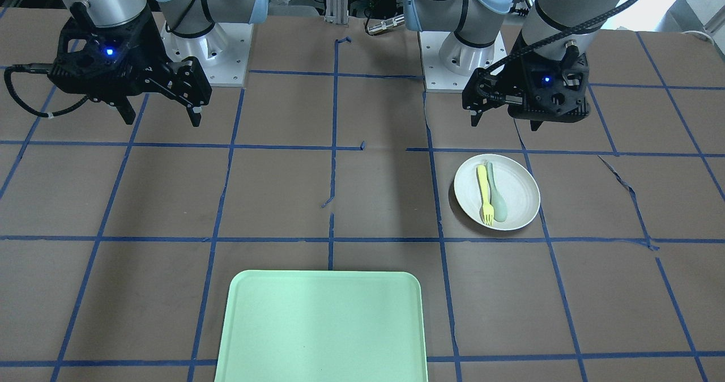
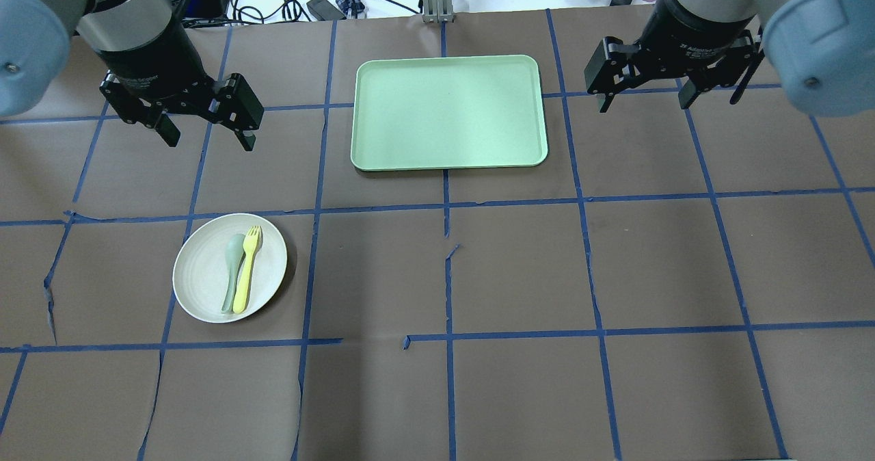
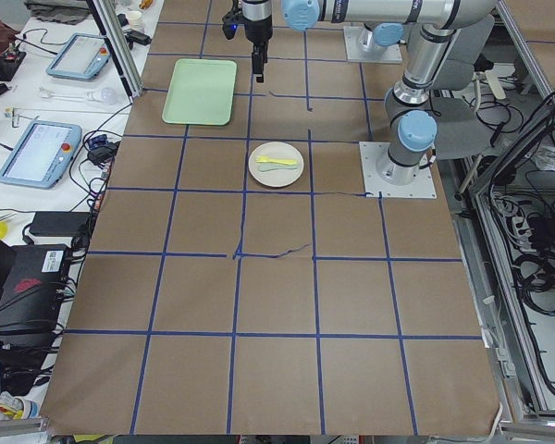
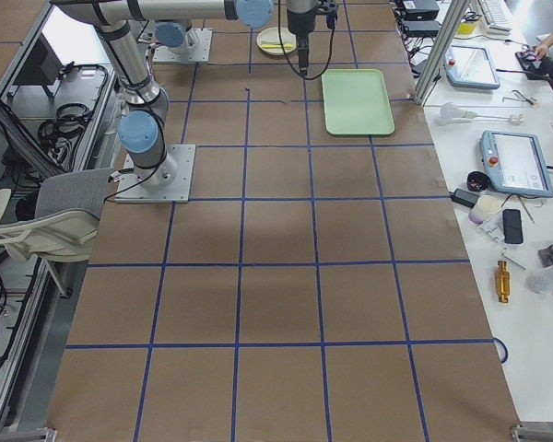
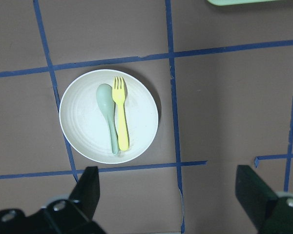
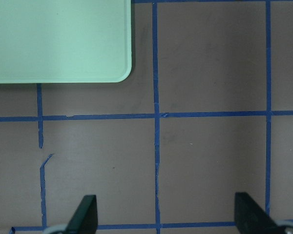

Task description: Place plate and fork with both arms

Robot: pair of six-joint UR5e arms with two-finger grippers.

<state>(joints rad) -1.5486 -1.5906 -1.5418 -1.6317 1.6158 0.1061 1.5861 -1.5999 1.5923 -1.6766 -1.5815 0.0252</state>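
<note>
The off-white plate lies on the brown table on my left side. The yellow fork lies in it next to a pale grey-green spoon. The left wrist view looks down on the plate and fork. In the front-facing view the plate holds the fork. My left gripper is open and empty, above the table just beyond the plate. My right gripper is open and empty, right of the tray.
A mint-green rectangular tray lies at the table's far middle, between the two grippers; its corner shows in the right wrist view. Blue tape lines grid the brown table. Cables and devices lie beyond the far edge.
</note>
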